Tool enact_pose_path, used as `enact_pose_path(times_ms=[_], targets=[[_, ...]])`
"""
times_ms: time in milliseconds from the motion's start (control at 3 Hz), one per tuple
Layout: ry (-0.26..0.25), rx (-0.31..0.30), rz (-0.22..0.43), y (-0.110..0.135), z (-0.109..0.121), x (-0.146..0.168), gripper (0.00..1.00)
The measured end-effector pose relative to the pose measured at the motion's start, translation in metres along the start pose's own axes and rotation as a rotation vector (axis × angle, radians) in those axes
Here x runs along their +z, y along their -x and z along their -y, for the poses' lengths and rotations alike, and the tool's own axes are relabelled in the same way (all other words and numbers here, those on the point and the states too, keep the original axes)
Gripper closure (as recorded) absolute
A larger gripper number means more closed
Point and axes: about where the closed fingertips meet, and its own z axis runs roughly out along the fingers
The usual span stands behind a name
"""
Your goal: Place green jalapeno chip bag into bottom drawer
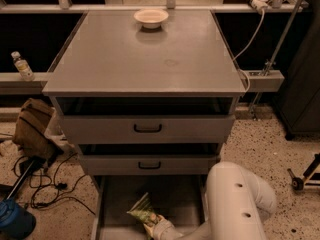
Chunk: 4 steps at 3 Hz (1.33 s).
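Note:
The green jalapeno chip bag point(141, 211) is a crinkly light-green pouch, tilted over the floor of the bottom drawer point(175, 196). That drawer is pulled out at the bottom edge of the camera view. My gripper point(153, 225) reaches in from the lower right and is shut on the bag's lower end. The wrist and gripper are partly cut off by the frame's bottom edge. My white arm point(235, 204) covers the drawer's right side.
Two upper drawers with black handles point(147, 128) point(149, 165) stand slightly open above. A white bowl point(151, 17) sits on the cabinet top. Cables, a brown bag point(31, 126) and a blue object point(14, 220) lie on the floor left. A wheeled stand point(305, 174) is right.

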Motion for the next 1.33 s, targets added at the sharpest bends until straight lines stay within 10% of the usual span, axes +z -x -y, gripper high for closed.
enact_pose_path(times_ms=[1333], targets=[[0.0,0.0,0.0,0.0001,0.0,0.0001,0.16]])
